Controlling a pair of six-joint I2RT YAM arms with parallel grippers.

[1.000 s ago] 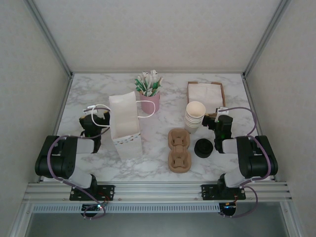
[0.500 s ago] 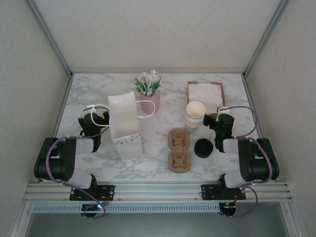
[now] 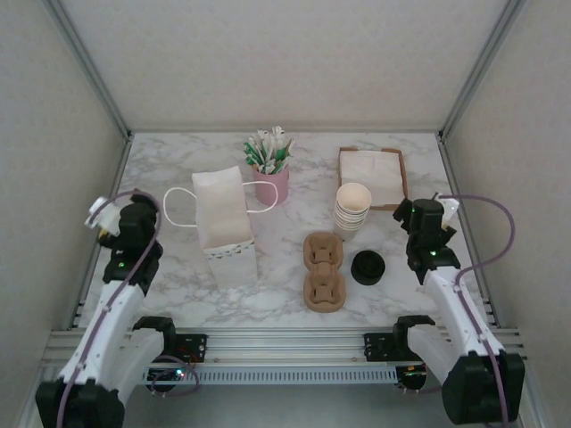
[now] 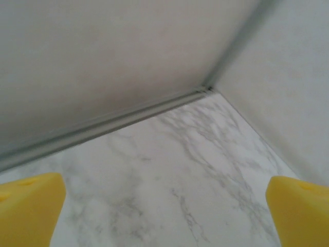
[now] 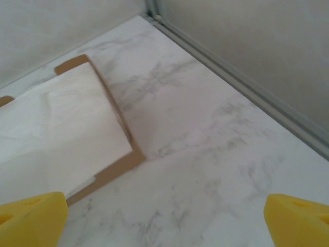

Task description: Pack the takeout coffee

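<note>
Top external view: the takeout coffee (image 3: pixel 367 267) sits on the counter (image 3: pixel 169 169). It is just beside the brown cup holders (image 3: pixel 323 272) and near the right arm. The white paper bag (image 3: pixel 225 227) stands up on the left side, well apart from the coffee.

The left tool (image 4: pixel 164 208) is wide open and holds nothing. It points at a bare far corner of the counter. The right tool (image 5: pixel 164 218) is wide open too, and it holds nothing. It points past the napkin tray (image 5: pixel 61 128).

I think nothing is packed yet. The coffee is not in a holder and not in the bag. So all the work is left: grab the coffee, lift it, and put it away. The right arm is closest, so it may be the one to go for it.
</note>
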